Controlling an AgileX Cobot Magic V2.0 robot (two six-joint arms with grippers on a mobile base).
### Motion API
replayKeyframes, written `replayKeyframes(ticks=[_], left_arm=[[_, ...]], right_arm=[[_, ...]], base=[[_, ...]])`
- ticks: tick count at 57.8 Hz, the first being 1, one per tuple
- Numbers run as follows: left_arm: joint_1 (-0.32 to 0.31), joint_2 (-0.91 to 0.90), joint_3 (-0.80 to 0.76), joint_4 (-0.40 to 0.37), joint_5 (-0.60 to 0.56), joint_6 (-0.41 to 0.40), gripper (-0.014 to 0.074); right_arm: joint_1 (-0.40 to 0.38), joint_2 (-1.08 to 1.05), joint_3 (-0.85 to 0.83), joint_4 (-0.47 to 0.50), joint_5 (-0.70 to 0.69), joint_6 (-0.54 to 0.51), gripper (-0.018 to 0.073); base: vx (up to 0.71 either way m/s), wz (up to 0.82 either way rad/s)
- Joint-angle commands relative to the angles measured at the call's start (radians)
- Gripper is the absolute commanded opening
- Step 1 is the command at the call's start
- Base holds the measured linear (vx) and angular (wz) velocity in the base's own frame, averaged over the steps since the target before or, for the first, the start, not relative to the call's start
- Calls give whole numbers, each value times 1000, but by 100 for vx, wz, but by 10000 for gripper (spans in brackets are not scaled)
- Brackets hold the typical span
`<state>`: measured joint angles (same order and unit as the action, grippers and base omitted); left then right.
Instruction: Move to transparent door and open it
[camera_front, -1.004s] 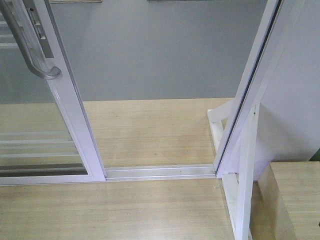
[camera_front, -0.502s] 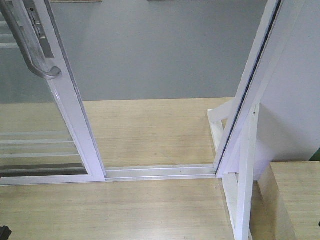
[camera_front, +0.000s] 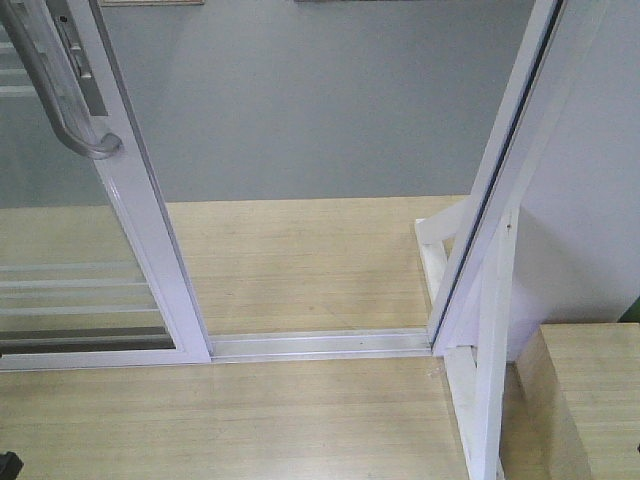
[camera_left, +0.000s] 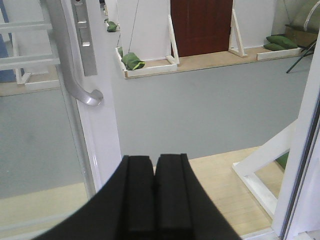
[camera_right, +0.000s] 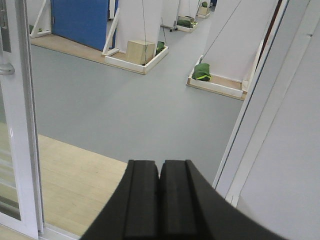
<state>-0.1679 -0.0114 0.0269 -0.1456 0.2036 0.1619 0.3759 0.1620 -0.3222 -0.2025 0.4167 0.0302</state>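
Wrist views show left gripper (camera_left: 154, 165), right gripper (camera_right: 160, 170) closed.

door (camera_front: 130, 230) left, frame (camera_front: 500, 170) right, gap betw

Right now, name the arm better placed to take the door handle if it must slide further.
Left, probably. In its wrist view the left gripper, shut and empty, has the grey handle close above-left. The right gripper, also shut, sees that handle only at its frame's far left edge.

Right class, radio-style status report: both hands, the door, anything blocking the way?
Left hand shut, empty. Right hand shut, empty. Transparent door slid left, gap open, grey handle untouched. Floor track unobstructed.
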Motion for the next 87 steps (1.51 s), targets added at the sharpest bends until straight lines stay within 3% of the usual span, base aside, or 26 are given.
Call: replayKeyframes(ticks=[1, 14, 25, 34, 42, 45, 56, 70, 87], left_arm=[[-4, -13, 31, -4, -91, -6, -6], [-4, -13, 31, -4, -91, -6, -6], [-4, -13, 31, -4, -91, -6, -6], [-4, -13, 31, -4, -91, -6, -6], [-4, -13, 30, -4, -91, -6, -6], [-4, -13, 30, -4, -91, -6, -6], [-4, -13, 30, -4, -91, -6, -6], [-4, -13, 30, -4, -91, -6, -6], [-4, -13, 30, -4, -91, -6, -6]], right_arm=[[-2, 12, -29, -10, -87, 0, -3], [-2, 11, -29, 0, -91, -2, -3], [-2, -42, -7, 106, -104, -30, -3], [-2, -129, 188, 202, -263, -160, -3], [-2, -186, 363, 293, -409, -180, -3], [-6, -187, 364, 319, -366, -180, -3], [-11, -187, 366, 328, -351, -184, -3], [-132, -187, 366, 327, -351, -184, -3], [-134, -186, 366, 329, -351, -184, -3]], base=[[0, 0], [0, 0], [0, 0], [0, 0], [0, 0], [0, 0], [0, 0], [0, 0], [0, 0]])
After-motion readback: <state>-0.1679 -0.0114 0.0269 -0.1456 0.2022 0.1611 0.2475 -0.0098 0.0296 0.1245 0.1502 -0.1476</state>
